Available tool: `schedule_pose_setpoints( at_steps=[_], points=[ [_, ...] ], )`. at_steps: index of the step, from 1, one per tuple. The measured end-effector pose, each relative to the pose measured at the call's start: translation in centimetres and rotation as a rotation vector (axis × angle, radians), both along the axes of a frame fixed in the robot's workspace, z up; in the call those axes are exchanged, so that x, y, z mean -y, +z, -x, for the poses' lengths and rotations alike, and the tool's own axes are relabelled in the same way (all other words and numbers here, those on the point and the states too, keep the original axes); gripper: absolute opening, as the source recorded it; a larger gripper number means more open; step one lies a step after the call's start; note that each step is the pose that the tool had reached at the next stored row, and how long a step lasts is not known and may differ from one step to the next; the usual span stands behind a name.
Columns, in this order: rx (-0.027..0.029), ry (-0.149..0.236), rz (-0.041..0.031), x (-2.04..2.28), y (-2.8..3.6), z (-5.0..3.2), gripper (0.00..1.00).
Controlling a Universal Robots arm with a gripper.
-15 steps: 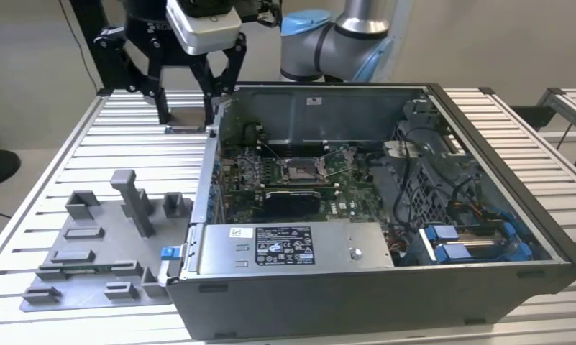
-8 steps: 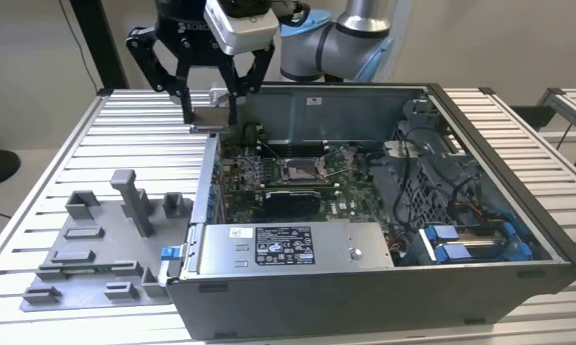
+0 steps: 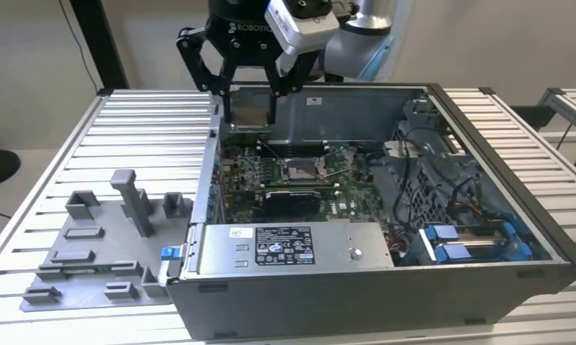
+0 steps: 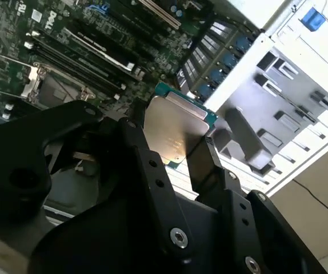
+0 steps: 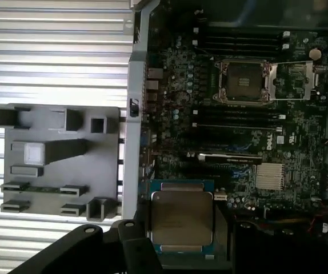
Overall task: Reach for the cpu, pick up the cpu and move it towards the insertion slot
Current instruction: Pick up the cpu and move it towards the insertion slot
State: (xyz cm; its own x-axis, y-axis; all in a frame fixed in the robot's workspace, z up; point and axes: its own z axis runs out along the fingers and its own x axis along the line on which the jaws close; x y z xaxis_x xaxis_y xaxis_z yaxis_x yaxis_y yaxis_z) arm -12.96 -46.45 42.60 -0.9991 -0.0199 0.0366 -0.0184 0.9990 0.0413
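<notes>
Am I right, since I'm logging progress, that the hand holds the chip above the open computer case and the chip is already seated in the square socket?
Not quite. The hand does hold the chip above the open computer case, but the chip is not seated: the first wrist view shows the square socket empty.

The arm is reaching down from above, its gripper (image 3: 250,92) pointing downward with both black fingers (image 4: 205,165) clamping a flat chip (image 5: 181,216) between them.
</notes>
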Motion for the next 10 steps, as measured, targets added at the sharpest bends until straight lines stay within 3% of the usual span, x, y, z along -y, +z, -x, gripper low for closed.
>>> schedule_pose_setpoints(
  at_steps=[10],
  points=[
    [0.0,0.0,0.0001,0.0,-0.06,-4.54,0.0]
  ],
)
